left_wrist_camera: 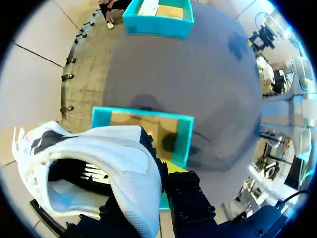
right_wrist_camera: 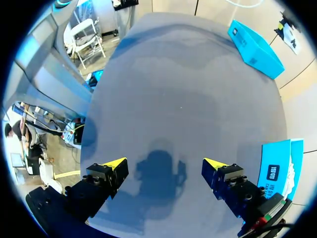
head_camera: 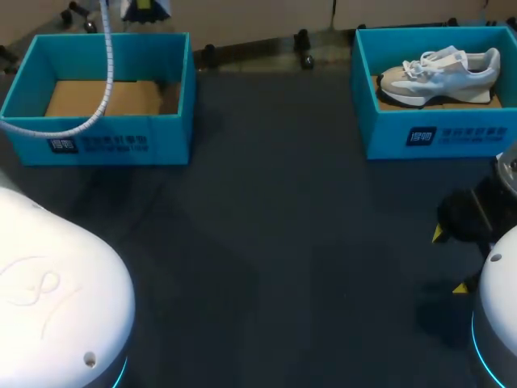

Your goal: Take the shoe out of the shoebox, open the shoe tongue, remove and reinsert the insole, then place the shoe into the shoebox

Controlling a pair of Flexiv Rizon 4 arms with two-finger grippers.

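In the left wrist view my left gripper [left_wrist_camera: 166, 173] is shut on the rim of a white shoe [left_wrist_camera: 114, 163]. The shoe hangs above the empty teal shoebox [left_wrist_camera: 184, 141], its opening facing the camera. One yellow fingertip [left_wrist_camera: 174, 167] shows beside the shoe; the other is hidden behind it. A second white shoe [head_camera: 440, 74] lies in the right-hand teal shoebox [head_camera: 436, 136]. My right gripper [head_camera: 449, 261] [right_wrist_camera: 165, 163] stands open and empty over bare table in front of that box.
The empty left shoebox [head_camera: 121, 141] has a brown cardboard floor, and a white cable [head_camera: 105, 73] hangs over it. The dark table [head_camera: 266, 242] stretches between the two boxes. My left arm's white body [head_camera: 56, 299] fills the near left corner.
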